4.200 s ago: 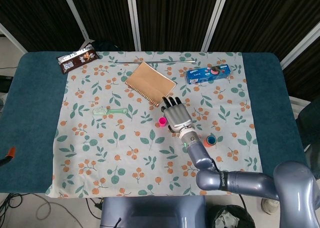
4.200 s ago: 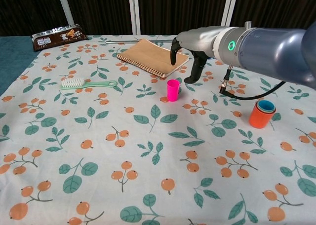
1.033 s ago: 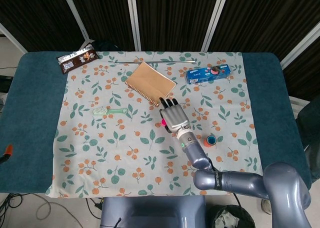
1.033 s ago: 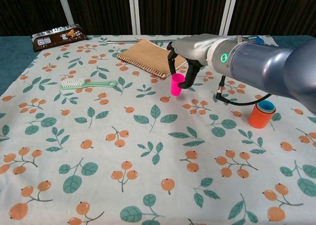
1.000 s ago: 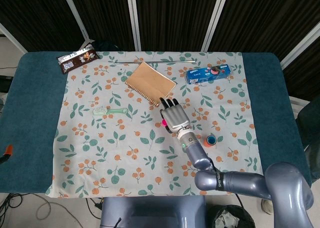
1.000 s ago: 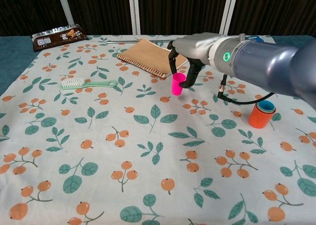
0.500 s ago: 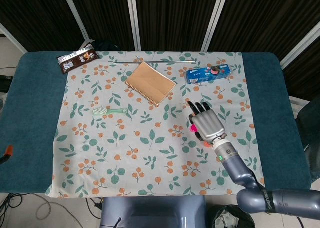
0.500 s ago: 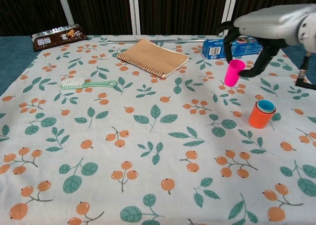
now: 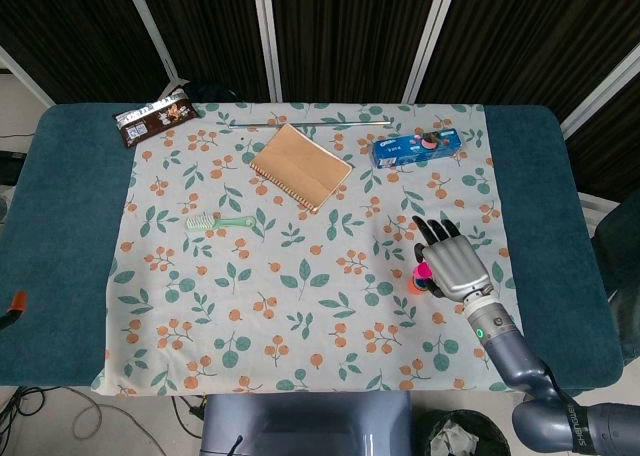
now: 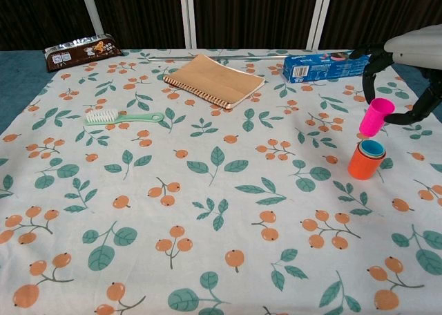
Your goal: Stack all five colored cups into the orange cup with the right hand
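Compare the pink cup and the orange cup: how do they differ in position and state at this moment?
The pink cup is held in the air by the right hand; the orange cup stands on the tablecloth. The pink cup is tilted slightly, while the orange cup is upright. The orange cup already has a blue cup nested in it; the pink cup is empty. Both are small and bright, with their openings upward.

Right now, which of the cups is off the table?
The pink cup: the right hand holds it in the air just above the orange cup, which stands on the cloth with a blue cup nested inside.
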{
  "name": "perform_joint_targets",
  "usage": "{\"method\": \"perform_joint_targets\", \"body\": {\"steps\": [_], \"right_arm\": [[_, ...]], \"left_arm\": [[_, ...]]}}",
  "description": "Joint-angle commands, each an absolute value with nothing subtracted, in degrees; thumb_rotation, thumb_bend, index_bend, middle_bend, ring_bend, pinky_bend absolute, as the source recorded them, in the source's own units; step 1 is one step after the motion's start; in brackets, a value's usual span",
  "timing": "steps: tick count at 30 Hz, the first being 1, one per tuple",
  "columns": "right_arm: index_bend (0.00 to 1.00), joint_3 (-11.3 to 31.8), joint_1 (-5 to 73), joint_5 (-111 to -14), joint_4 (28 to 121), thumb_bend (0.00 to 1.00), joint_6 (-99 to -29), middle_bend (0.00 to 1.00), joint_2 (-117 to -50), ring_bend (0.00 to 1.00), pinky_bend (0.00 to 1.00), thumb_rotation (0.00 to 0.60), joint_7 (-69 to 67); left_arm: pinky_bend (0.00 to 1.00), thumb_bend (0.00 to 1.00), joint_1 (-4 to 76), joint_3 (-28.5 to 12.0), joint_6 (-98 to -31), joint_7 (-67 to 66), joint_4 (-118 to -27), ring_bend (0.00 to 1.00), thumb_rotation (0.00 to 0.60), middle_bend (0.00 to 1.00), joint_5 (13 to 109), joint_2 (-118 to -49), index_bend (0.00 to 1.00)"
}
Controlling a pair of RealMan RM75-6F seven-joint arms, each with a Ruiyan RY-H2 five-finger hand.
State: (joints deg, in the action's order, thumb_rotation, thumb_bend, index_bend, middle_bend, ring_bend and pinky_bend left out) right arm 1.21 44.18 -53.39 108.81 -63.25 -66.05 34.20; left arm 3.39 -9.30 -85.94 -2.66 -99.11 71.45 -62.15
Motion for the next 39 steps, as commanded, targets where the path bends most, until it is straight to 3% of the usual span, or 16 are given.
{"method": "perform_joint_targets", "body": {"steps": [1, 20, 23, 25, 27, 31, 39], "right_arm": [[0.49, 0.8, 43.4, -54.4, 108.4, 0.41, -63.0, 0.0, -66.0, 0.11, 0.14, 0.6, 33.4], [0.48, 0.6, 41.5, -55.5, 104.0, 0.41, -60.7, 0.0, -68.8, 0.11, 0.14, 0.6, 31.8], [0.32, 0.7, 41.4, -55.2, 103.3, 0.41, -60.4, 0.0, -69.1, 0.11, 0.14, 0.6, 31.9], [0.13, 0.5, 41.4, -54.8, 103.1, 0.41, -59.8, 0.0, -69.1, 0.1, 0.14, 0.6, 32.3], [0.02, 0.4, 41.5, -54.0, 103.2, 0.38, -59.4, 0.0, -68.8, 0.07, 0.14, 0.6, 33.0], [0.0, 0.8, 42.0, -51.1, 105.4, 0.29, -58.8, 0.0, -66.9, 0.02, 0.13, 0.6, 34.7], [0.0, 1.7, 38.8, -55.6, 112.5, 0.29, -65.2, 0.0, -59.4, 0.0, 0.12, 0.6, 32.7]], "left_arm": [[0.32, 0.31, 3.4, -9.3, -85.9, -2.7, -99.1, 0.0, 0.6, 0.0, 71.5, -62.2, 0.11], [0.32, 0.31, 3.3, -9.3, -86.1, -2.6, -99.0, 0.0, 0.6, 0.0, 71.5, -62.1, 0.11], [0.32, 0.31, 3.3, -9.4, -86.0, -2.6, -98.9, 0.0, 0.6, 0.0, 71.5, -62.1, 0.11], [0.32, 0.31, 3.3, -9.3, -86.0, -2.6, -98.9, 0.0, 0.6, 0.0, 71.5, -62.1, 0.11], [0.32, 0.31, 3.4, -9.3, -86.0, -2.6, -98.9, 0.0, 0.6, 0.0, 71.5, -62.1, 0.11], [0.32, 0.31, 3.3, -9.3, -86.0, -2.6, -98.9, 0.0, 0.6, 0.0, 71.5, -62.2, 0.11], [0.32, 0.31, 3.3, -9.3, -86.0, -2.8, -98.8, 0.0, 0.6, 0.0, 71.5, -62.2, 0.11]]}}
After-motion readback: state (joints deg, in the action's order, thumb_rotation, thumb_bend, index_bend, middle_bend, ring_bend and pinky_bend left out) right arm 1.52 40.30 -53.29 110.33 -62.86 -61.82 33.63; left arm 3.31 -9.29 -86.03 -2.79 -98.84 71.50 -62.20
